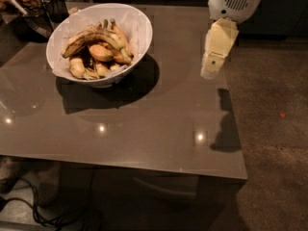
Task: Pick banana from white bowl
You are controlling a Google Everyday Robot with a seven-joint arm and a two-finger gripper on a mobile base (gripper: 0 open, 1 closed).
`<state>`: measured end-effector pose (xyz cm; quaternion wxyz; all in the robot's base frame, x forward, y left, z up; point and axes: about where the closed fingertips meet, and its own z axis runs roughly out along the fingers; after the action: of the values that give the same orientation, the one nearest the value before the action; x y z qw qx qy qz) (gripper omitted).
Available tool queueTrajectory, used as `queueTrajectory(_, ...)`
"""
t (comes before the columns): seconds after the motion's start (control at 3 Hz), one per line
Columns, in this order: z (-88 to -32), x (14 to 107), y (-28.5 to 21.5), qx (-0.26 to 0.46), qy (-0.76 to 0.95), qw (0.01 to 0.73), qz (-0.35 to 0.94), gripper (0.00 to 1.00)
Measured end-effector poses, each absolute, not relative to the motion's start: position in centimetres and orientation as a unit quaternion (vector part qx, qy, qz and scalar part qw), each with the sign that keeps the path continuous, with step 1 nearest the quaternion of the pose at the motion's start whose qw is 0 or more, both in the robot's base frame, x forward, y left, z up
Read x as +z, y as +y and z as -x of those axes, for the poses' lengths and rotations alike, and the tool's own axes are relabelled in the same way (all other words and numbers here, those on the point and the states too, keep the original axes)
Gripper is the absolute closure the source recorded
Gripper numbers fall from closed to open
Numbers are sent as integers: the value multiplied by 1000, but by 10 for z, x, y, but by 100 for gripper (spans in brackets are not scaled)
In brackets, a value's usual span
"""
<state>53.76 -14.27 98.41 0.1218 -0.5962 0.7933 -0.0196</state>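
Note:
The white bowl (139, 25) stands at the back left of a glossy brown table (159, 124). It holds several overripe fruits. The banana (89, 38), long, curved and yellow with dark streaks, lies across the top of the pile. Shorter yellow-orange fruits lie under and beside it. My gripper (214, 64), cream-coloured under a white wrist, hangs above the table's right side, well to the right of the bowl and clear of it. It holds nothing that shows.
Dark objects (33, 8) stand at the table's back left corner behind the bowl. The table's right edge runs just right of the gripper, with brown carpet (274, 129) beyond. Cables (43, 211) lie on the floor at front left.

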Motion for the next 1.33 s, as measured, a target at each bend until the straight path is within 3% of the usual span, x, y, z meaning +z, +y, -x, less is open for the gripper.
queueTrajectory(0.67, -561, 992, -111, -5, 777, 163, 609, 0)
queueTrajectory(1.33, -586, 1003, -38, 14, 755, 160, 635, 0)
